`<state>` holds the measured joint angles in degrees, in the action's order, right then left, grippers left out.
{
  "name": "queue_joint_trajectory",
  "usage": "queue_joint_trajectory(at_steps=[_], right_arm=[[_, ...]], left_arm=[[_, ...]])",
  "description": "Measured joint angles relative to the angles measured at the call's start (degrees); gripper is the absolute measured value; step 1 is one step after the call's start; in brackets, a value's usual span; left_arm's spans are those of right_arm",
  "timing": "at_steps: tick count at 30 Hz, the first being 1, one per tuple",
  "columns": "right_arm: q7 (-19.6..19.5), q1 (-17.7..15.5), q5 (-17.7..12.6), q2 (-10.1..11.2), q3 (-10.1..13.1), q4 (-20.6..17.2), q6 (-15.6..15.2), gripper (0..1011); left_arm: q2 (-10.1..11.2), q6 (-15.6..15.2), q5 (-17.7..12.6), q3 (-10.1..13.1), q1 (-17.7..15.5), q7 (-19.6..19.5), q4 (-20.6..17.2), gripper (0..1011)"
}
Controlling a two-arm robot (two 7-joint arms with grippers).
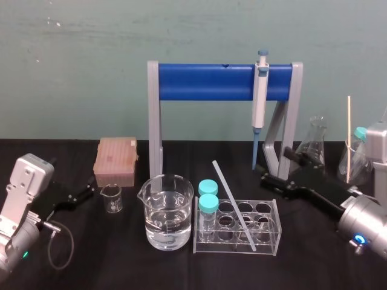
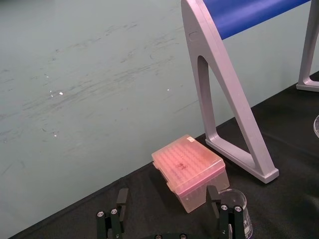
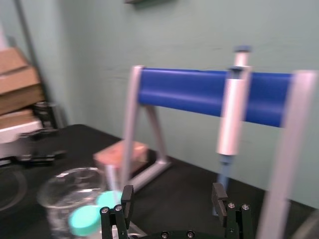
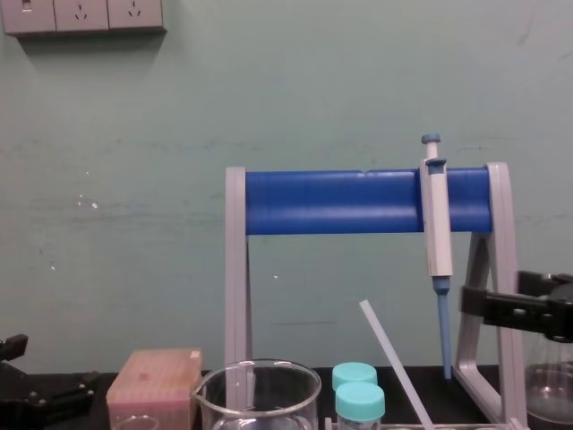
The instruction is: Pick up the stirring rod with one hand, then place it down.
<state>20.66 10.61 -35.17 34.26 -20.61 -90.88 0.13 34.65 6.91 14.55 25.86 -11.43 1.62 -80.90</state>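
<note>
Thin translucent stirring rod (image 1: 233, 202) aslant in clear boxy rack (image 1: 276, 225); blocky black right hand (image 3: 173, 193) and left hand (image 2: 168, 195) both spread wide.

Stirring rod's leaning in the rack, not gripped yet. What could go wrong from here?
1. The stirring rod leans tilted in the clear rack; a sideways pull may tip the rack against the capped tubes.
2. The open right gripper sits close to the pipette tip and might knock it.
Left gripper idles open by the small beaker.
</note>
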Motion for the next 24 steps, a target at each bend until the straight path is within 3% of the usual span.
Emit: queue_joint_trajectory(at_steps=[9, 14, 24], right_arm=[[6.4, 1.5, -0.3, 0.0, -2.1, -1.4, -3.9, 1000], [7.4, 2.6, 0.7, -0.3, -3.0, -0.7, -5.1, 1000], [10.5, 9.3, 3.1, -3.7, -6.4, 6.5, -6.6, 1000]], left_arm=[[0.0, 0.0, 0.0, 0.0, 0.0, 0.0, 0.0, 1000], [0.0, 0.0, 0.0, 0.0, 0.0, 0.0, 0.0, 1000], [0.0, 0.0, 0.0, 0.0, 0.0, 0.0, 0.0, 1000]])
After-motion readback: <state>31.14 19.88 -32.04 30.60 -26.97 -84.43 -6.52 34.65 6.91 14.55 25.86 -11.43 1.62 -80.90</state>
